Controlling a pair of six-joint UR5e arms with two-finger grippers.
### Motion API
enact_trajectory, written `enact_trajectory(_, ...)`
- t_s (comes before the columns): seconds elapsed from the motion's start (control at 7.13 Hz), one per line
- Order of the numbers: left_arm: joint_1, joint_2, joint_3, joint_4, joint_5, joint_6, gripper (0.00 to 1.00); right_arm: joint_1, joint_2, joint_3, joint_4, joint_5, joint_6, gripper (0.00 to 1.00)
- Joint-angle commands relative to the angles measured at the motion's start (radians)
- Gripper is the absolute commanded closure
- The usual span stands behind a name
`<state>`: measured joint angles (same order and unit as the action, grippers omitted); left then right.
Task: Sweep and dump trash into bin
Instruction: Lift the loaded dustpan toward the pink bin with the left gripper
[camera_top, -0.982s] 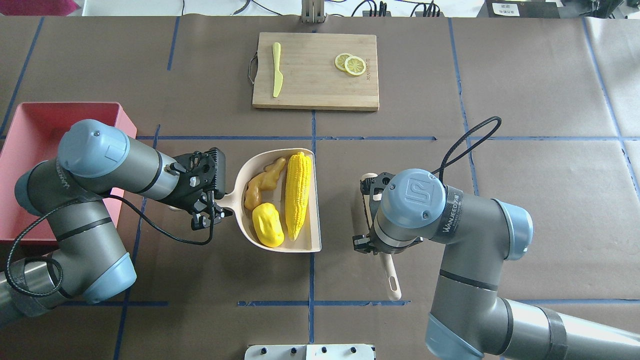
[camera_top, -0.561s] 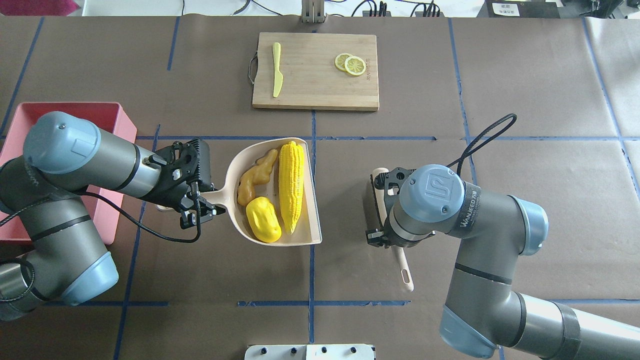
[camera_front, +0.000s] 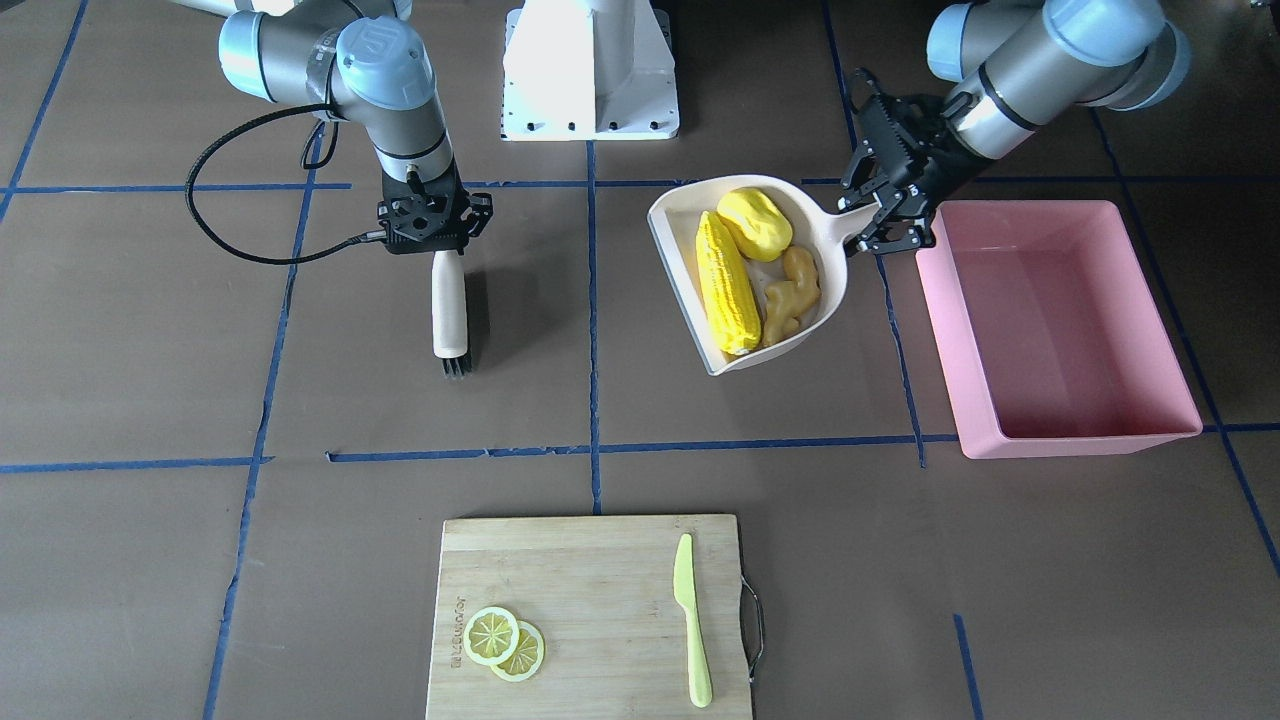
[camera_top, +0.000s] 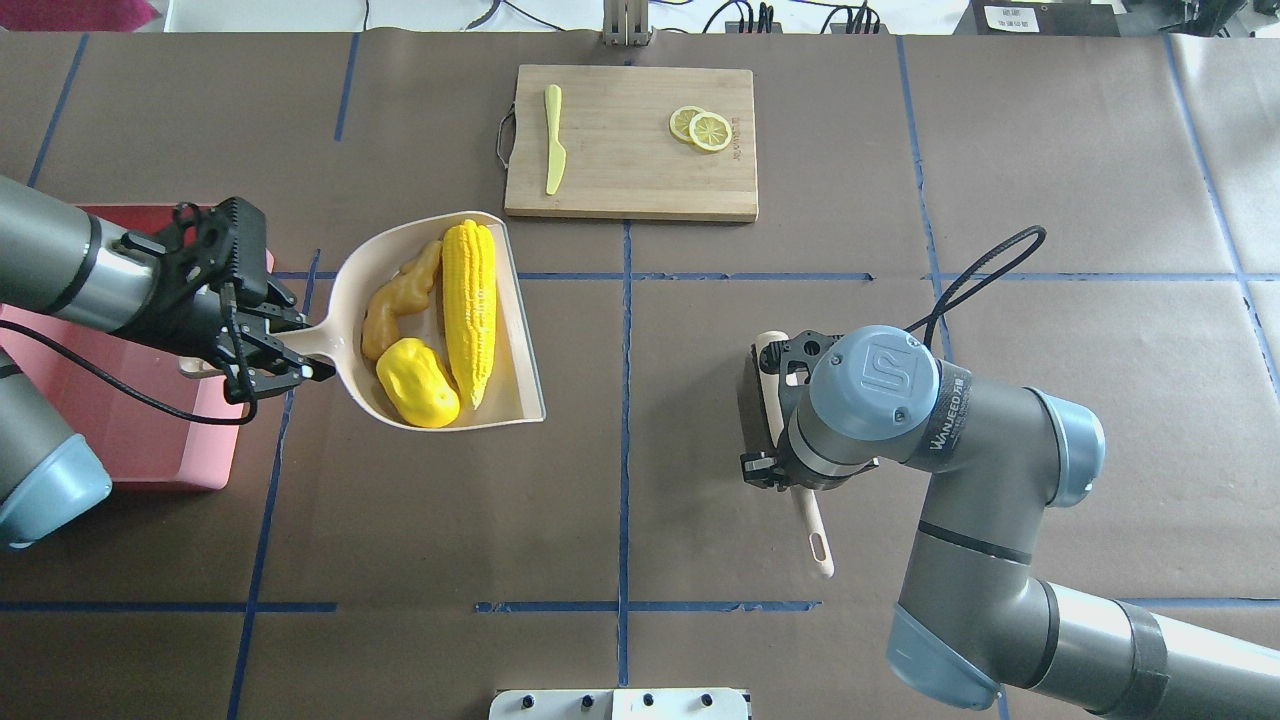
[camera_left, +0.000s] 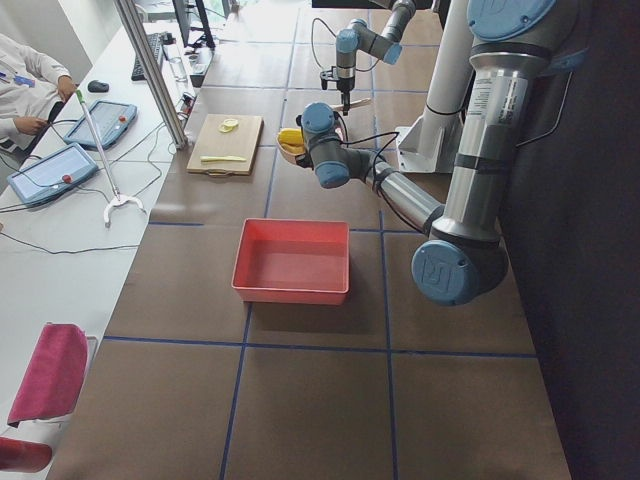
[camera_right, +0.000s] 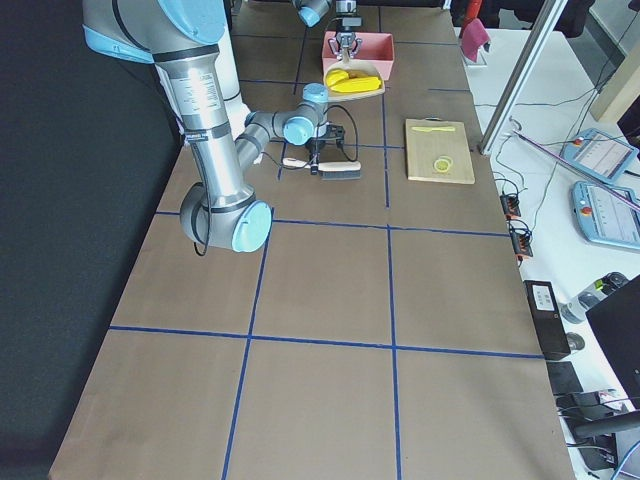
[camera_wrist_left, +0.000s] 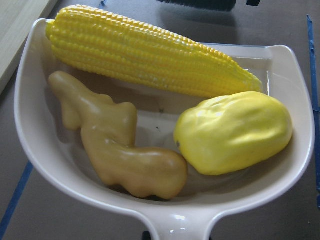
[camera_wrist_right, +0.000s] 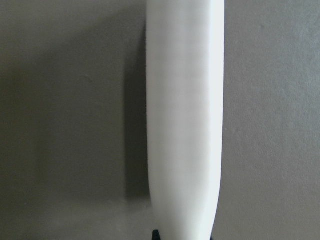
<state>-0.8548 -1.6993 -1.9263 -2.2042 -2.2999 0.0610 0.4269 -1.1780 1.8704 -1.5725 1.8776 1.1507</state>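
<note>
Brown paper marked with blue tape lines covers the table (camera_top: 1050, 150). At far left sits a large pink rectangular plastic tub (camera_front: 1085, 440). Next to it, the left gripper (camera_top: 285, 350) is clamped on the handle of a cream plastic dustpan (camera_top: 515, 350), holding the pan just beside the tub's corner. All the trash lies in the pan: a knobbly tan ginger root (camera_top: 398, 300) and a yellow oval lump (camera_top: 417, 383) at the handle end, and a long yellow corn cob (camera_top: 469, 310) alongside both. Further back, near the middle, a wooden cutting board (camera_top: 630, 170) carries a lime-green plastic knife (camera_top: 554, 140) and two overlapping lemon slices (camera_top: 702, 128). To the right, the right gripper (camera_front: 438, 240) holds a cream brush with dark bristles (camera_front: 449, 300), its jaws closed around it
</note>
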Motion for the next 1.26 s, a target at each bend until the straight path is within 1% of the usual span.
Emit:
enact_trajectory(0.0,-0.120,0.102,0.009,-0.104,-0.062,0.006,1.00,0.001,-0.002,0.000,0.000,-0.002,0.000,1.00)
enact_trajectory(0.28,-0.267,0.116,0.033,-0.106,-0.168,0.034,1.00,0.000,-0.002,0.000,0.000,0.000,0.001,1.00)
enact_trajectory(0.42,-0.321,0.154,0.061,-0.106,-0.193,0.113,1.00,0.000,-0.002,0.000,0.000,-0.002,0.001,1.00)
enact_trajectory(0.7,-0.465,0.171,0.159,-0.101,-0.246,0.297,1.00,0.000,-0.002,0.000,0.000,-0.002,0.001,1.00)
enact_trajectory(0.84,-0.515,0.171,0.203,-0.095,-0.272,0.378,1.00,-0.002,-0.002,0.000,0.000,-0.002,0.001,1.00)
enact_trajectory(1.12,-0.565,0.179,0.292,-0.094,-0.270,0.526,1.00,-0.002,-0.003,0.000,0.000,-0.002,0.001,1.00)
